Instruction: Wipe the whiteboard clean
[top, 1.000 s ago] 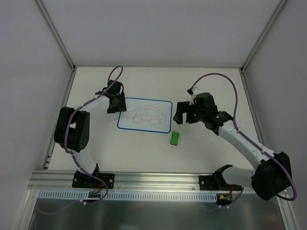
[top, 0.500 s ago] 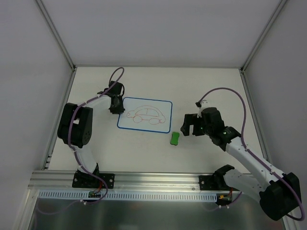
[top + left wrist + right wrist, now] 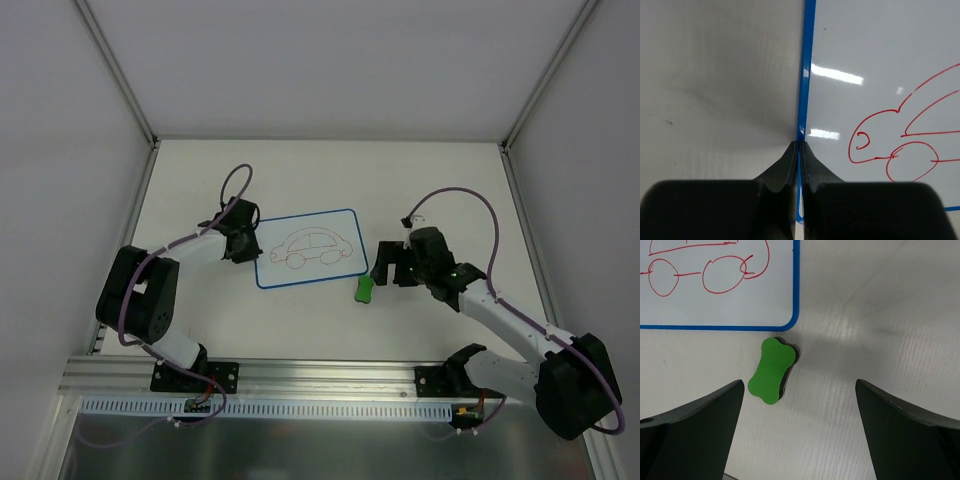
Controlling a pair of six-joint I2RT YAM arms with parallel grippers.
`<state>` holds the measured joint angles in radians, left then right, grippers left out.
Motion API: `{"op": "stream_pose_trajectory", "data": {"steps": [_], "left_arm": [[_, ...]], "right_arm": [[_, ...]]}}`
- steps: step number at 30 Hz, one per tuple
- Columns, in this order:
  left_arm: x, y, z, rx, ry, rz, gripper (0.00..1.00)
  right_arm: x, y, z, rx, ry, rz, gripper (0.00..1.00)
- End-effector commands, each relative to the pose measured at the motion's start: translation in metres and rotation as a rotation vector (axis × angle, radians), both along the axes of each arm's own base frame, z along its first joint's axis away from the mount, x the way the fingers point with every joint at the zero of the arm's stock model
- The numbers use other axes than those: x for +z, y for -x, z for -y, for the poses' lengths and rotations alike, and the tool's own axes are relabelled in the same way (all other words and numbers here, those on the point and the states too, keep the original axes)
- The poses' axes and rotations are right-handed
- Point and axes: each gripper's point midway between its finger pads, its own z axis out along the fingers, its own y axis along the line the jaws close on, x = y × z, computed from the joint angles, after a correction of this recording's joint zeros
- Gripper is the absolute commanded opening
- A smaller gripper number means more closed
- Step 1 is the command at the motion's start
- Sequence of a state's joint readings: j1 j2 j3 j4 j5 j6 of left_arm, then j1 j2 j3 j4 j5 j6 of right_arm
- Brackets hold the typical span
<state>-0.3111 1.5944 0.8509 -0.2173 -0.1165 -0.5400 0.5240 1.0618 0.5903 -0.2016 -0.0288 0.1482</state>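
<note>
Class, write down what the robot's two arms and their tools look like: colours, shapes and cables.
The left arm and right arm share white tubular links and bulky black joint housings. A purple cable loops along each. The left tool has dark fingers tapering to thin tips; the right tool has broad black wedges.

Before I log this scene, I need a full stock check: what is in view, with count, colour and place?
whiteboard: 1, white with blue border, flat on the middle of the table, slightly skewed.
car drawing: 1, red line, on the whiteboard.
eraser: 1, green, on the table just off the whiteboard's near right corner.
table: 1, off-white, under everything.
arms: 2, white and black, bolted at the table's near edge.
cables: 2, purple, one looped over each arm.
left tool: 1, black, shut on the whiteboard's left edge.
right tool: 1, black, open, just right of the eraser, clear of it.
</note>
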Motion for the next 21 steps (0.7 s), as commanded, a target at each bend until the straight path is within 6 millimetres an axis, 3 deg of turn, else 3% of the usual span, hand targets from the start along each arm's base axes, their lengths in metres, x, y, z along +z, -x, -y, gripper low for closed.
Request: {"op": "stream_pose_trajectory", "data": {"steps": [1, 8, 10, 16, 21], "left_arm": [[-0.026, 0.069, 0.011, 0.003, -0.025, -0.175, 0.0], [-0.033, 0.108, 0.029, 0.026, 0.018, -0.207, 0.0], [-0.035, 0.113, 0.027, 0.049, 0.02, -0.207, 0.0], [-0.028, 0.107, 0.03, 0.05, 0.031, -0.18, 0.0], [-0.027, 0.106, 0.031, 0.046, 0.034, -0.179, 0.0]], "right_arm": [[0.0, -0.013, -0.013, -0.044, -0.005, 0.028, 0.99], [-0.016, -0.012, -0.039, -0.06, 0.081, -0.023, 0.97], [-0.028, -0.008, -0.033, -0.101, 0.167, -0.045, 0.94], [-0.032, 0.001, -0.053, -0.109, 0.204, -0.05, 0.86], [-0.034, -0.005, -0.049, -0.176, 0.243, -0.041, 0.78]]}}
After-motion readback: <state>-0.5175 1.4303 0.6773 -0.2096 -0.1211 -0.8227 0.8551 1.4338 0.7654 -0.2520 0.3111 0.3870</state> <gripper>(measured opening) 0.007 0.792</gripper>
